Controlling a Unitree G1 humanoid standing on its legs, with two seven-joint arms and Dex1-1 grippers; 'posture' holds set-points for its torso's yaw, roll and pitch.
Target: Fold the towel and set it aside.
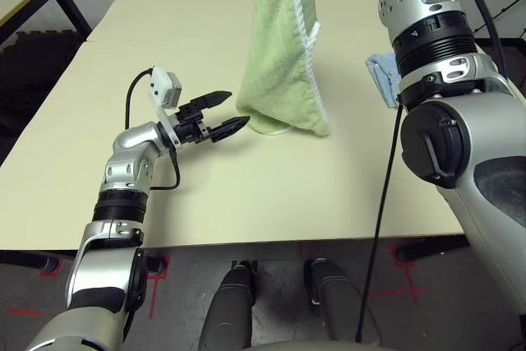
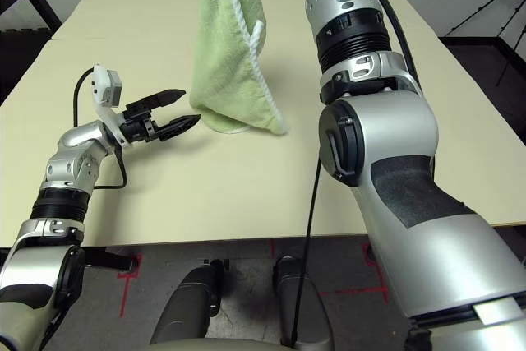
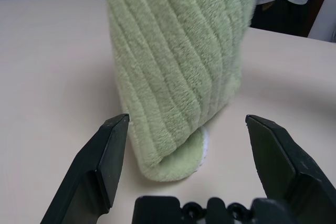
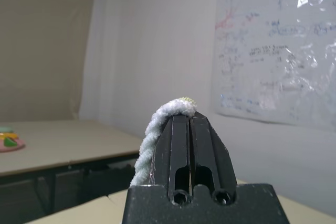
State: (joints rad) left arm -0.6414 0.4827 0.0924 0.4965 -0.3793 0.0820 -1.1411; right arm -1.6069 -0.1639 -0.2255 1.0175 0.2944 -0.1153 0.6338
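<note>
Waiting just beside the towel's lower end, the left gripper (image 1: 238, 107) has its jaws spread wide over the near part of the worktop (image 1: 205, 215), with nothing between them. The light green towel (image 1: 283, 80) hangs lengthwise above the middle of the worktop, its lower end at or close to the surface; whether it touches cannot be told. Higher up, the right gripper (image 4: 190, 116) has its jaws closed on the towel's white stitched edge. Off towards the robot's right lies a folded light blue cloth (image 1: 385, 78), well apart.

The step in hand looks like laying the towel out for folding. The right arm should lower it slowly, letting the hem settle flat, while the left jaws take only a corner, lest they bunch the terry.
</note>
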